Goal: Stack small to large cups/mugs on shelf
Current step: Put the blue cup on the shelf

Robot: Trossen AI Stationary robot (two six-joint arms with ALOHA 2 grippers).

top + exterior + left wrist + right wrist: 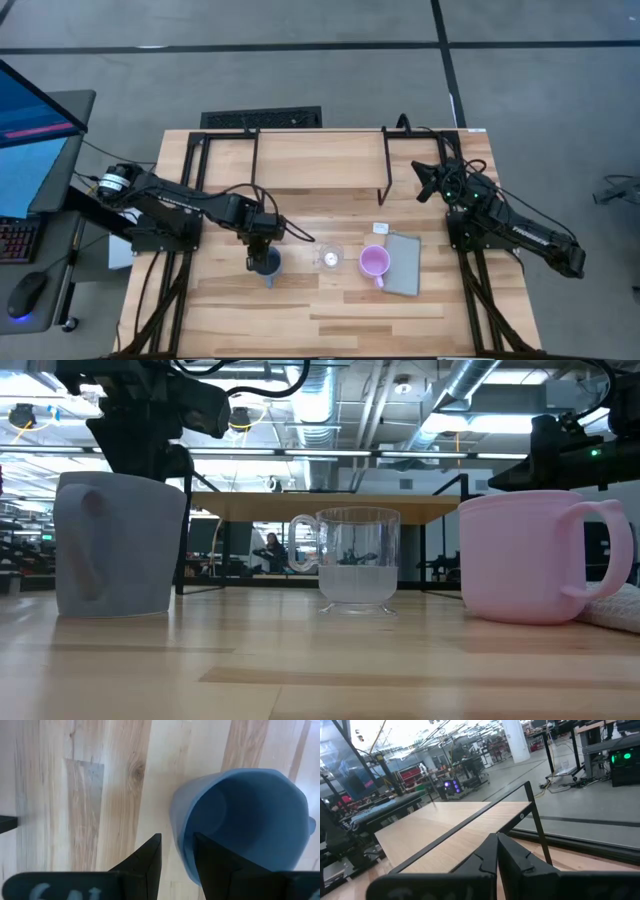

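A: Cups are all three on the bench [330,310], in a row at the lower middle of the high frame: blue-grey mug [267,264], clear glass cup [330,257], pink mug [374,262]. None is nested and none is on the shelf [315,158], so I judge the task is only at its beginning.

B: And inside them?

A: Nothing I can see; the blue one looks empty.

B: The arms?

A: Left end effector [177,852] is narrowly open, with one finger inside and one outside the blue-grey mug's wall, which stands on the bench. Right end effector [498,852] is closed on nothing, at center right near the shelf.
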